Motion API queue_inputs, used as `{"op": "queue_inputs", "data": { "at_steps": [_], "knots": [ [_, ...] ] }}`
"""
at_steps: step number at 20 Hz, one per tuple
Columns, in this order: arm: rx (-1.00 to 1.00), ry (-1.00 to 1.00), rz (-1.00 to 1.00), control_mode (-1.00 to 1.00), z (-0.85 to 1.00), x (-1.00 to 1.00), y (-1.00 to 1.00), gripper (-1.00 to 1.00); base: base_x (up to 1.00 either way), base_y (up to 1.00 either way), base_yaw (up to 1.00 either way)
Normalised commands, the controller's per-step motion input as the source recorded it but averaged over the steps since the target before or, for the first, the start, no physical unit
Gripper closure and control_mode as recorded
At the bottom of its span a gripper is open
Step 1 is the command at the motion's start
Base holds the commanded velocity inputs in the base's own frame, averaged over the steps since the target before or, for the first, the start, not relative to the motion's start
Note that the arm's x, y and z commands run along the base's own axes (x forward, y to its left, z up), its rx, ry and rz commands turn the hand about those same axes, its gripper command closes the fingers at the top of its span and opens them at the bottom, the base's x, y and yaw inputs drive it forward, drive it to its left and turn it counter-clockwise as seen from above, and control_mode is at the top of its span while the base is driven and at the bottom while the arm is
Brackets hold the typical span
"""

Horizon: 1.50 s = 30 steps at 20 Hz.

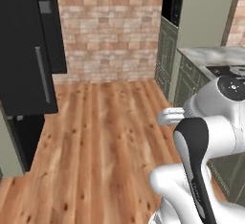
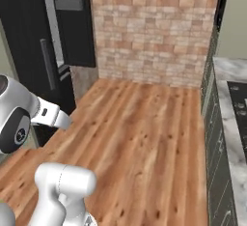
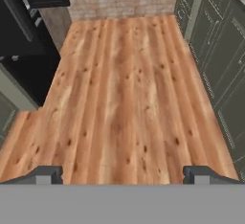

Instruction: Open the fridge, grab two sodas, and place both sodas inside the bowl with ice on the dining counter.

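The tall black 2-door fridge (image 1: 26, 60) stands against the side wall, its long grey vertical handle (image 1: 43, 74) facing the room; in the left base view a door leaf appears to stand away from the body, though whether the compartment is truly open cannot be told, and no shelved interior shows. Neither the 2 soda cans nor the bowl with ice can be picked out. The two-finger gripper (image 3: 122, 174), seen in the hand view, has its dark finger tips (image 3: 48, 174) spread wide and empty, aimed down at the bare wooden plank floor (image 3: 124, 89) well away from the fridge. Beyond the fridge rises the brick wall (image 1: 107, 27); across the floor from the fridge run sage-green cabinets (image 1: 167, 50) under a marble counter bearing a stovetop (image 2: 231, 99), with a small black microwave (image 1: 171, 3) set above.

Risks, as judged: approaching the fridge at an angle could bring the white arm (image 1: 210, 137) against the projecting door leaf, pushing it shut or jamming the elbow. A door swung too little would leave the cans hard to reach. The stovetop counter may be mistaken for the dining counter.
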Motion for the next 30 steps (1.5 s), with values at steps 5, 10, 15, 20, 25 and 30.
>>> {"op": "queue_inputs", "data": {
  "at_steps": [5,10,15,20,25,30],
  "knots": [
    [0.00,0.00,0.00,1.00,0.00,0.00,0.00,-1.00,1.00,0.19,-0.09],
    [0.00,0.00,0.00,1.00,0.00,0.00,0.00,-1.00,1.00,0.09,-0.01],
    [0.00,0.00,0.00,1.00,0.00,0.00,0.00,-1.00,0.86,0.12,0.00],
    [0.00,0.00,0.00,1.00,0.00,0.00,0.00,-1.00,0.73,0.13,0.04],
    [0.00,0.00,0.00,1.00,0.00,0.00,0.00,-1.00,0.64,0.16,0.09],
    [0.00,0.00,0.00,1.00,0.00,0.00,0.00,-1.00,0.64,0.16,0.15]
  ]
}}
